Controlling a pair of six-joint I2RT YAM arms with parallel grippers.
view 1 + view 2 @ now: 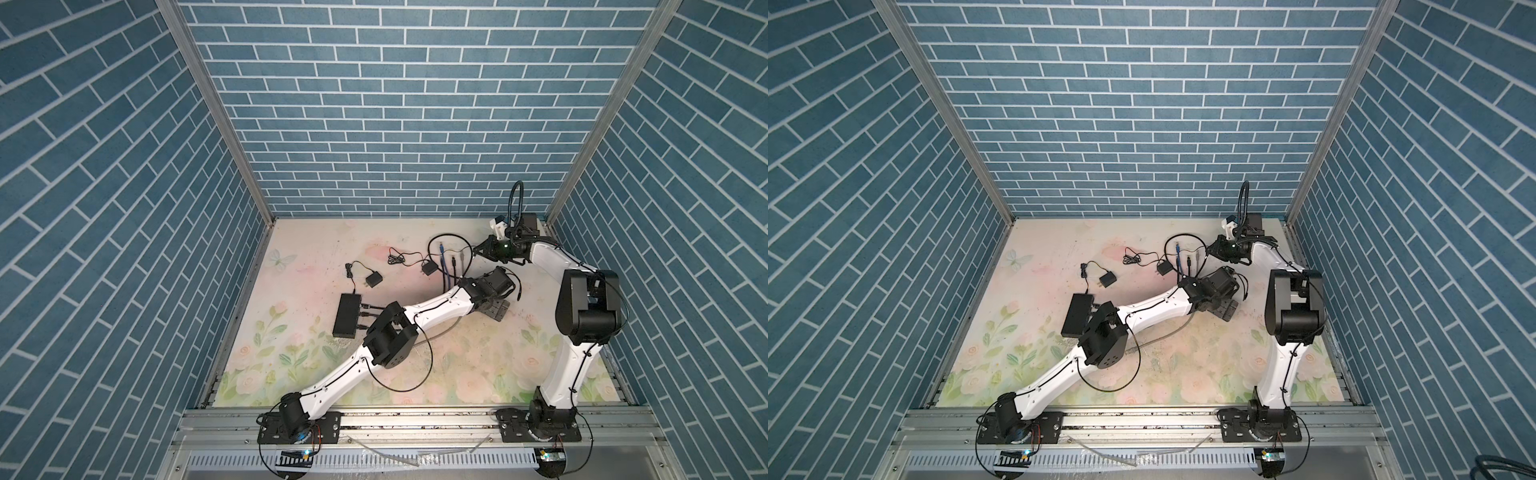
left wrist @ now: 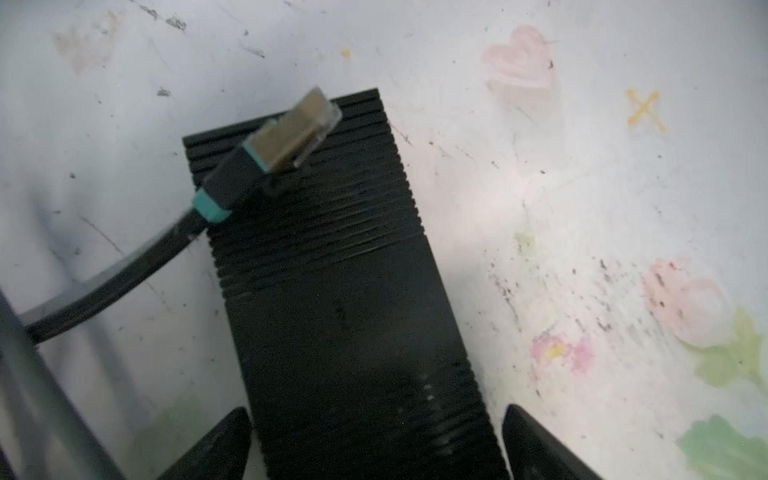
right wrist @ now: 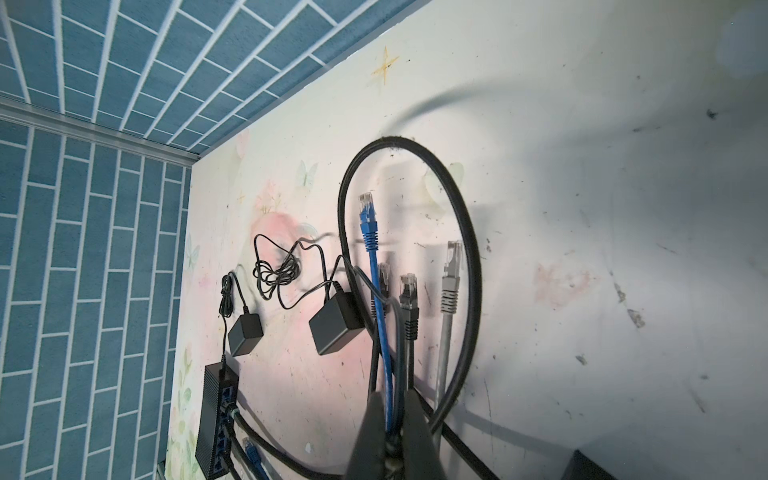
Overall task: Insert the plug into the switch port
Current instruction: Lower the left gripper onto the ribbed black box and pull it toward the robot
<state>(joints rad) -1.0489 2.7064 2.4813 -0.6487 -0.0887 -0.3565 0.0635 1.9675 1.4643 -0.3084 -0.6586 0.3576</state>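
While plug (image 2: pixel 291 133) overlies switch (image 2: pixel 332 291), beyond left gripper (image 2: pixel 374 409) (splayed)

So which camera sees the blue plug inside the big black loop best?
The right wrist view: the blue plug is big and sharp there, its clear tip showing, inside the black loop. In both top views it's only a tiny blue speck. The left wrist view doesn't show it at all.
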